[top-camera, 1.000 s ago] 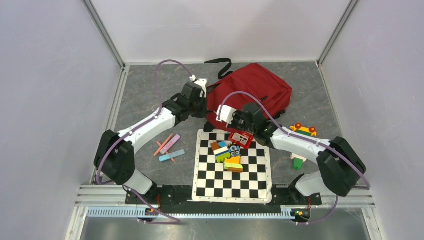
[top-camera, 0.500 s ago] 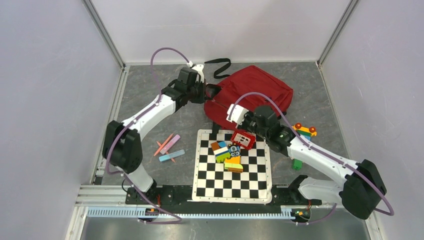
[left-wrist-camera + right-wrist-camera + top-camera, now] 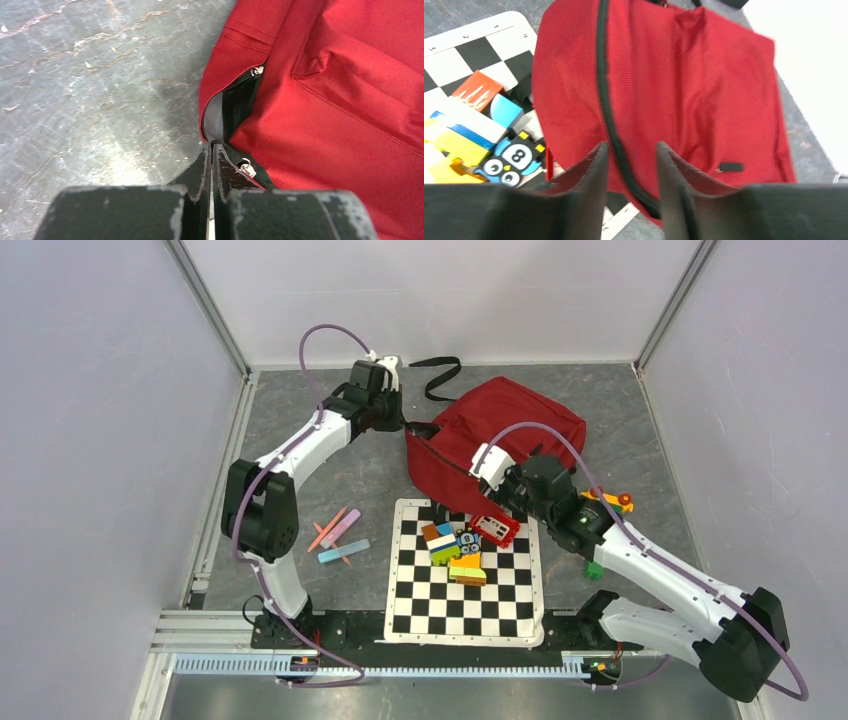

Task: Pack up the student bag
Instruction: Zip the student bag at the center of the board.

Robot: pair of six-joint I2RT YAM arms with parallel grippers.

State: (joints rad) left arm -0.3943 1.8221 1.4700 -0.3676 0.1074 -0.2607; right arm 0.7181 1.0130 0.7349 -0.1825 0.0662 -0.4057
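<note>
The student bag [image 3: 515, 420], dark red with black zippers, lies at the back of the table past the chessboard. My left gripper [image 3: 405, 427] is shut on the zipper edge at its left corner. In the left wrist view the closed fingertips [image 3: 212, 146] pinch the black zipper tape, and a slit of grey lining [image 3: 215, 115] shows in the bag [image 3: 340, 100] just ahead. My right gripper [image 3: 487, 480] hovers over the bag's near edge. Its jaws [image 3: 630, 145] stand apart with nothing between them, above the red fabric [image 3: 704, 85] and a black zipper line.
A chessboard mat [image 3: 465, 590] carries a pile of toy blocks [image 3: 455, 550] and a small red toy box [image 3: 495, 530]. Crayons [image 3: 340, 535] lie to its left. A toy car [image 3: 607, 500] and a green brick [image 3: 595, 568] lie to its right. A black strap [image 3: 440, 375] trails behind the bag.
The left arm has drawn back and left, pulling the bag's corner with it. The right gripper has moved right along the bag and opened. The red toy box shifted slightly right.
</note>
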